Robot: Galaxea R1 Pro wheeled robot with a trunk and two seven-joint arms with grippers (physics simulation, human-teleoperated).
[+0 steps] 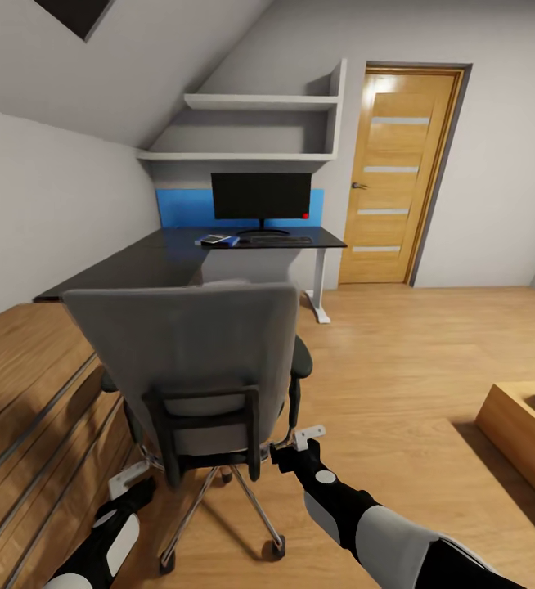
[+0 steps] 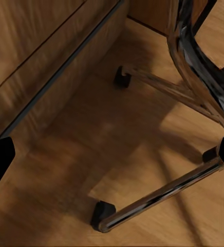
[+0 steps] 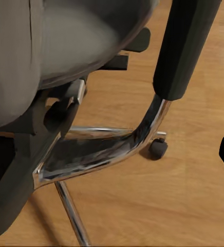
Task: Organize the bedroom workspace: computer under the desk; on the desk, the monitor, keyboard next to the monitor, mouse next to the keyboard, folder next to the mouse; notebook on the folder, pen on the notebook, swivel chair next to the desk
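The grey swivel chair (image 1: 186, 360) stands mid-floor with its back to me, a short way from the black desk (image 1: 153, 262). On the desk stand the monitor (image 1: 261, 196) and, in front of it, the keyboard (image 1: 277, 240). Left of the keyboard lies the blue folder (image 1: 227, 242) with the dark notebook (image 1: 213, 239) on top. Mouse and pen are too small to make out, and the computer is hidden. My left gripper (image 1: 128, 481) hangs open, low by the chair's chrome base (image 2: 158, 198). My right gripper (image 1: 307, 437) is open beside the seat, under the armrest post (image 3: 181, 51).
A low light-wood counter (image 1: 30, 393) runs along the left, close to the chair's wheels. A wooden door (image 1: 398, 176) is at the back right and a light-wood furniture corner (image 1: 521, 433) at the right. Open wood floor (image 1: 398, 360) lies between chair and door.
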